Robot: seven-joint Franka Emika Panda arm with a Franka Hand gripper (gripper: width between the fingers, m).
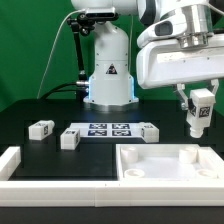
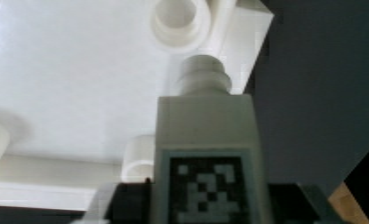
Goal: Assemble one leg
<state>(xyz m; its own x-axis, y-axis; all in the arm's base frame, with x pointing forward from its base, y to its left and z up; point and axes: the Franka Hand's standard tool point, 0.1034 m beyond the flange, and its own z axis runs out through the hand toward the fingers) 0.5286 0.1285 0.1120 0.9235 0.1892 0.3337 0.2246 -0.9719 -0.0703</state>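
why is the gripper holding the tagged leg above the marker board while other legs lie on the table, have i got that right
Not quite: the gripper holds the tagged leg above the large white tray-like piece, not the marker board. The wrist view shows that piece right under the leg. Other legs do lie on the table.

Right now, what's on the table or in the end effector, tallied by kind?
Legs: 4, three on the table and one held leg in the end effector
Tray-like piece: 1
Marker board: 1
White rail: 1
Total: 7
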